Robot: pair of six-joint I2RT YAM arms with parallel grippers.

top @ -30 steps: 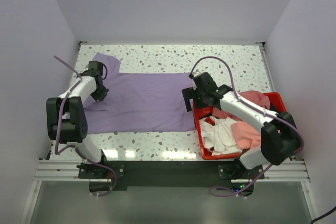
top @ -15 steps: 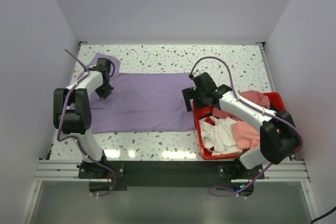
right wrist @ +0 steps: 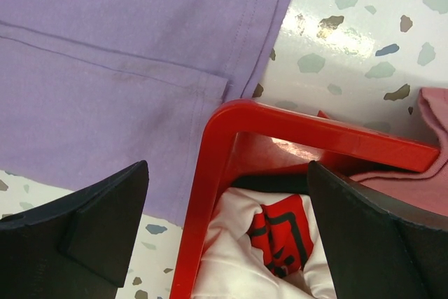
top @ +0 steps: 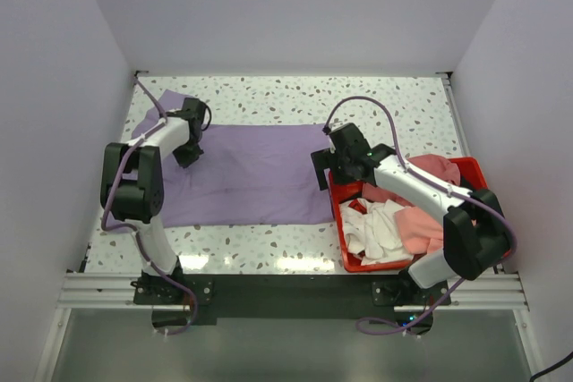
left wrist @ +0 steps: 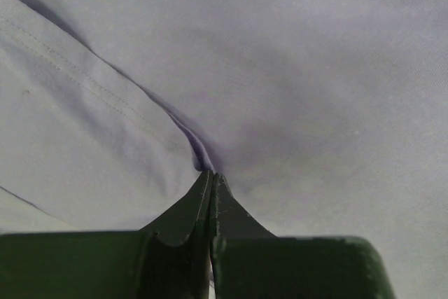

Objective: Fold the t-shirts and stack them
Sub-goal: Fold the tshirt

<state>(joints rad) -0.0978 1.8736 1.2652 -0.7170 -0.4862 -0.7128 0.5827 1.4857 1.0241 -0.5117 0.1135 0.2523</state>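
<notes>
1 lavender t-shirt lies partly folded across the counter, its length running left to right, and it is the only garment laid out. The rest sit in the bin on the right.

At the shirt's left end, the left pincer is down on the cloth. In the wrist view the left pincer is fully closed, with a small ridge of lavender fabric nipped between its tips and a hemmed edge running just beside it. The step in hand looks like a later fold of this shirt, bringing the left end in over the body.

Further right, the right pincer hovers over the far-left corner of the red bin, jaws spread wide and holding nothing. Its own camera shows that corner of the bin directly below, with the lavender hem just beside it.

Inside the bin lie a white shirt, a salmon pink shirt and a dusty rose shirt, all crumpled and unfolded.

The next move likely calls for letting go of the pinched cloth. The right arm could pin or take the hem to stop the whole shirt sliding.
</notes>
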